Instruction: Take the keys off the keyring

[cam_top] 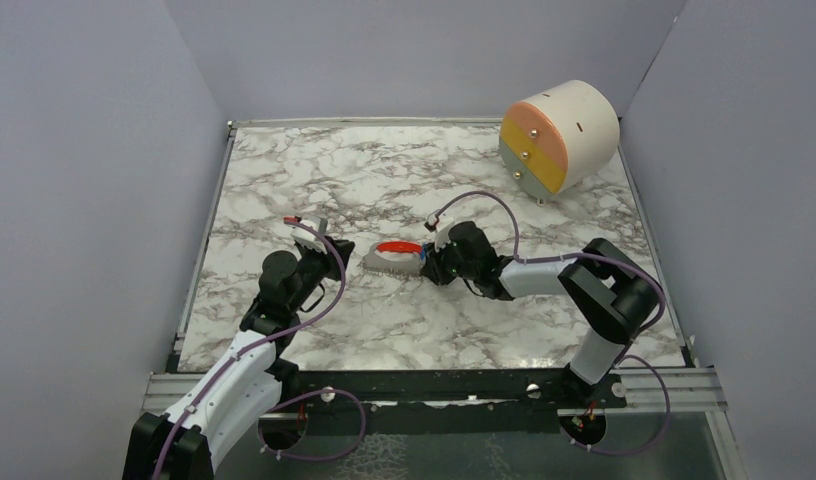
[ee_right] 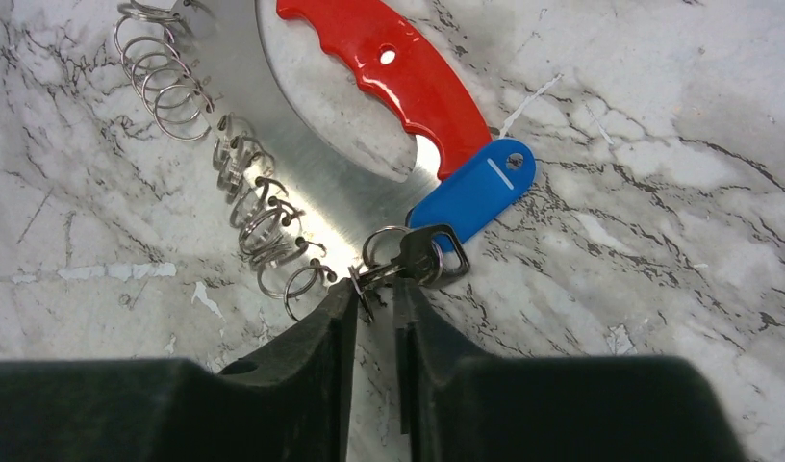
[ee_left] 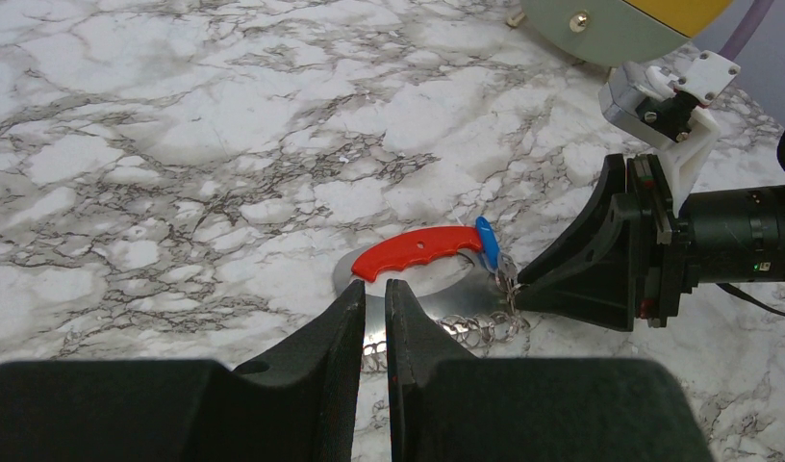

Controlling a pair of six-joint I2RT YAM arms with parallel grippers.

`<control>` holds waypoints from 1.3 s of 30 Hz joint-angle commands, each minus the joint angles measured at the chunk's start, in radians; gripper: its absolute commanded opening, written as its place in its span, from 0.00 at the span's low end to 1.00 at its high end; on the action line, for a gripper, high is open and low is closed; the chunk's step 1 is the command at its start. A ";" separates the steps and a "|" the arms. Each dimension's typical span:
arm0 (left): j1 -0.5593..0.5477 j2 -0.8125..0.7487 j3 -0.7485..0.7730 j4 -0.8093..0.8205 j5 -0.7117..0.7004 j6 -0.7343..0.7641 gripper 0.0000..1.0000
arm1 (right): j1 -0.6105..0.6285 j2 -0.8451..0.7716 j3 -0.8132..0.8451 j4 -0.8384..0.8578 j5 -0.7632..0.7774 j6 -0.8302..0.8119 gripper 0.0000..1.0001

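Keyring (cam_top: 395, 250), a red-handled steel crescent, lay at the centre of the marble table (cam_top: 314, 170), between the two arms. Your right gripper (ee_right: 374, 289) was clamped on the small split ring (ee_right: 362, 279) carrying the keys (ee_right: 422, 258), beside the blue tag (ee_right: 477, 191), lower centre of its view. Your left gripper (ee_left: 371, 289) was closed to a slit well above the table; it was not pinching the plate. Judged light, rigid and slippery: you would steady the plate by its edge and work the thin, springy ring.
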 commanded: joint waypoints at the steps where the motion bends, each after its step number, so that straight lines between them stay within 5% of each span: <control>1: -0.004 -0.006 -0.007 0.013 -0.012 -0.002 0.17 | 0.010 0.031 0.032 0.018 -0.019 -0.010 0.09; 3: -0.004 -0.007 -0.007 0.013 -0.015 -0.003 0.17 | 0.011 0.034 0.035 0.012 -0.017 -0.010 0.01; 16: -0.004 -0.008 0.007 0.014 0.002 -0.021 0.21 | 0.037 -0.243 0.200 -0.207 0.077 -0.148 0.01; 33: -0.023 -0.022 0.099 0.139 0.231 -0.158 0.19 | 0.046 -0.479 0.267 -0.318 0.050 -0.178 0.01; 39: -0.114 -0.004 0.155 0.152 0.257 -0.170 0.28 | 0.051 -0.509 0.269 -0.317 0.051 -0.172 0.01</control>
